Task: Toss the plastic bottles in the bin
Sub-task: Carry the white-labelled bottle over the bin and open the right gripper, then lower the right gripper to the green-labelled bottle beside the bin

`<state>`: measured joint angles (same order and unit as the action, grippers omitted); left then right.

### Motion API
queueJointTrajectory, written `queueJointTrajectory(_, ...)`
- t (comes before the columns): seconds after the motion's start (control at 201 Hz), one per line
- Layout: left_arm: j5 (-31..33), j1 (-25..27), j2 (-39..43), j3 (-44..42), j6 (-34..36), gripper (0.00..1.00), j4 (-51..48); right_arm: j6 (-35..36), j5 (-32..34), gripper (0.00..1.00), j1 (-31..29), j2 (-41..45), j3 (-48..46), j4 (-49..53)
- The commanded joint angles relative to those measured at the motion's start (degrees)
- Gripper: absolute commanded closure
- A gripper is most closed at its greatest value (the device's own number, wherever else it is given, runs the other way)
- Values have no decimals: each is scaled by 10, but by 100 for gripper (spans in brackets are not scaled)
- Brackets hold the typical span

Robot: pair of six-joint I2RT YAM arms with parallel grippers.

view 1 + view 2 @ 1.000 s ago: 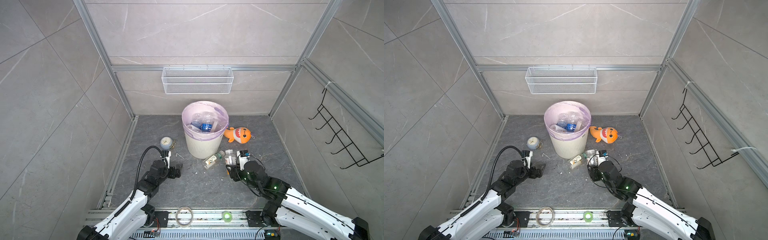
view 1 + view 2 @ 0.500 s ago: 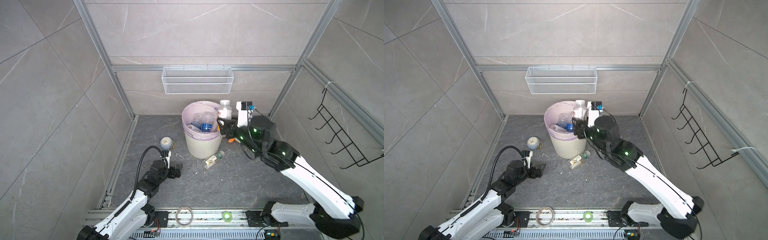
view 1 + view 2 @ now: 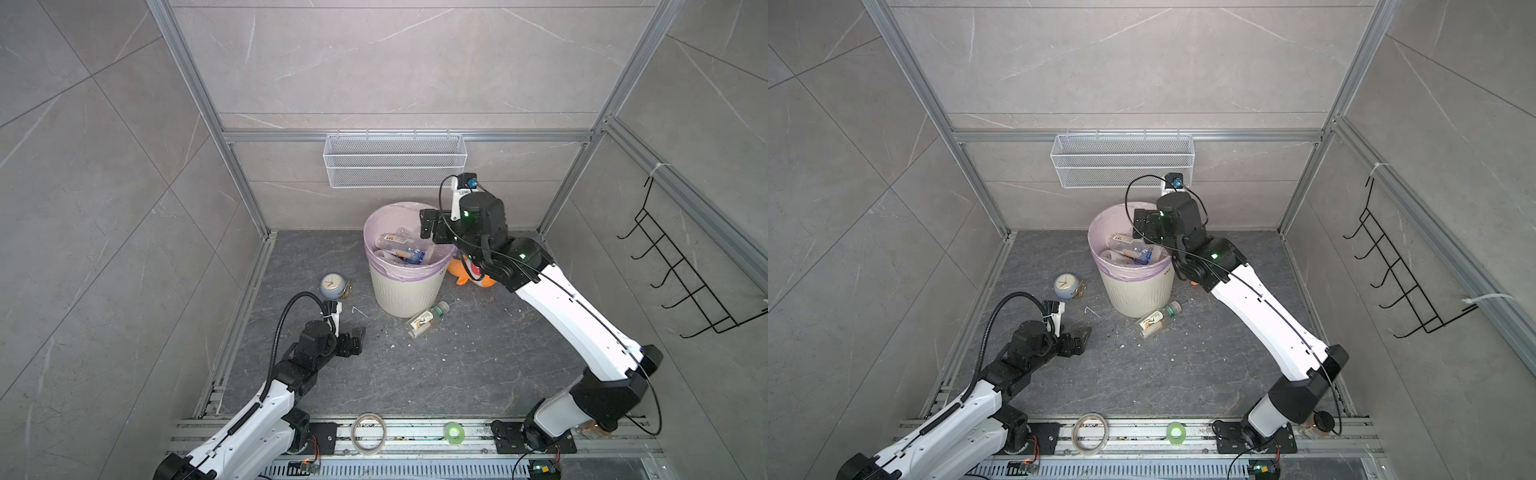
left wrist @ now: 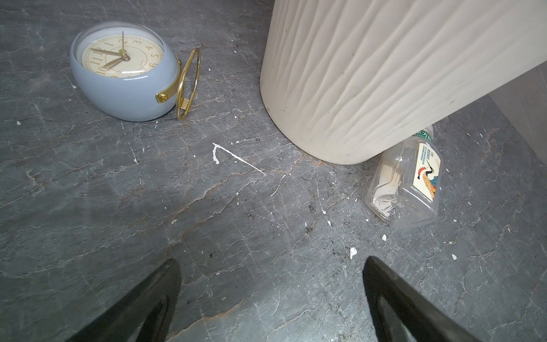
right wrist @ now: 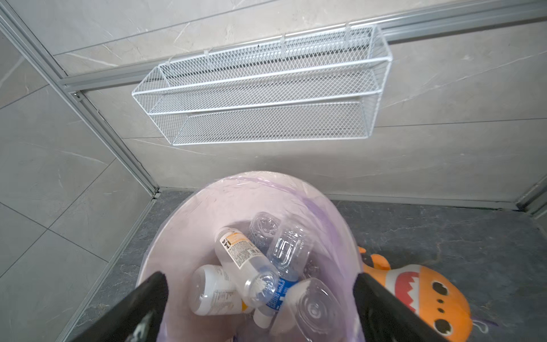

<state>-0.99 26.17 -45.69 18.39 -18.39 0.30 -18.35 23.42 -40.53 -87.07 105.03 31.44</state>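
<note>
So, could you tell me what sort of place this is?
Probably a mock bathroom corner in a robot test cell: grey tiled walls, a wall-hung wire mesh basket, and a lined bin on the stone-look floor.

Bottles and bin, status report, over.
Left gripper open, right gripper open above bin. Bottles inside; one bottle on floor beside bin. Nothing blocking it.

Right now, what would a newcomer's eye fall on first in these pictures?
The cream bin at the back holds several plastic bottles, and the open right gripper hangs above it. One clear bottle lies on the floor beside the bin's base; an orange plush shark and a pale-blue clock flank the bin.
</note>
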Motion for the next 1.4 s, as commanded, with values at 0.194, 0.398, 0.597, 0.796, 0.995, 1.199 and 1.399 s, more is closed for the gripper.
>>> queueJointTrajectory(0.194,-9,3,-3,12,13,2,19,-23,1,1,-1,142,-177,-3)
queueJointTrajectory(0.398,-12,3,-1,11,13,2,20,-98,-15,1,-1,207,-323,-11)
queueJointTrajectory(0.597,-22,3,1,10,16,2,22,-171,-47,1,-1,231,-431,-21)
queueJointTrajectory(0.796,-33,3,0,9,20,3,26,-240,-83,1,-1,223,-508,-45)
queueJointTrajectory(0.995,-68,5,-4,8,34,5,37,-307,-118,1,-1,190,-553,-89)
queueJointTrajectory(1.199,-82,8,0,6,39,5,42,-357,-171,1,-1,126,-570,-151)
queueJointTrajectory(1.399,-86,9,-10,9,40,5,44,-388,-210,1,-1,66,-569,-202)
